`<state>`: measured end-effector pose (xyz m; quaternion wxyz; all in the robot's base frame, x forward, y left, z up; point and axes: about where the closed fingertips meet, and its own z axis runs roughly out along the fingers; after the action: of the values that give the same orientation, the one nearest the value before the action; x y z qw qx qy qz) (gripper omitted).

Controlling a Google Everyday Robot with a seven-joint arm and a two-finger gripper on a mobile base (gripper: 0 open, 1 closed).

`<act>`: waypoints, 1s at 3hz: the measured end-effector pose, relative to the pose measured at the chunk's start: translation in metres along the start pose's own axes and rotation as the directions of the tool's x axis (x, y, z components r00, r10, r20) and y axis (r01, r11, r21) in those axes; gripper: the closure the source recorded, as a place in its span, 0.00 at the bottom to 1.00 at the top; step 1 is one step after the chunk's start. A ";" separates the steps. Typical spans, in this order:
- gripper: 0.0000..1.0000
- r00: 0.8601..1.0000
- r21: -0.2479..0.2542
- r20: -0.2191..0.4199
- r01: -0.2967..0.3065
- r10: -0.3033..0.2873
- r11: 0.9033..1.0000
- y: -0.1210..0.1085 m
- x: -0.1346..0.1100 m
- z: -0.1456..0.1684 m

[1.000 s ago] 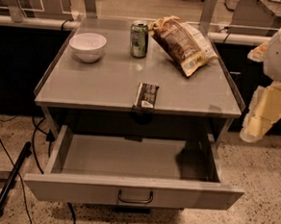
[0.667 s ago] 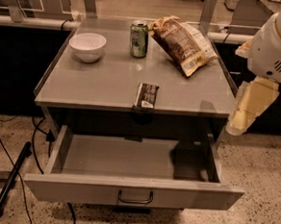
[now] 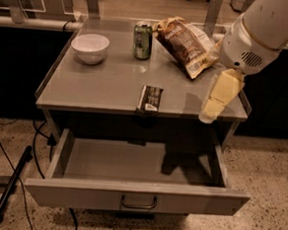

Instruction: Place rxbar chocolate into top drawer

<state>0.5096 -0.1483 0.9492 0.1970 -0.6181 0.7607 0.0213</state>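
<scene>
My gripper point(image 3: 218, 96) is hanging at the table's point(image 3: 101, 84) front right corner; open or closed, I cannot tell. The top drawer point(image 3: 133, 198) is gaping wide at six o'clock, and the rxbar chocolate point(image 3: 150, 98) is lying on the front edge at my nine o'clock, well apart.

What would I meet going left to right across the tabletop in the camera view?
White bowl → green can → chip bag → gripper, hanging over the right front corner of the table. The rxbar chocolate, at the front edge, spans can and bag, so it is left out.
</scene>
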 end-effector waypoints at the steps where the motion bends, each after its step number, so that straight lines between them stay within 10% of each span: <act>1: 0.00 0.991 -0.073 0.125 -0.037 0.046 0.997 -0.005 -0.019 0.020; 3: 0.00 0.987 -0.045 0.148 -0.051 0.057 0.998 -0.005 -0.018 0.025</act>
<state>0.5244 -0.1255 0.9332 0.2398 -0.5980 0.7596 0.0886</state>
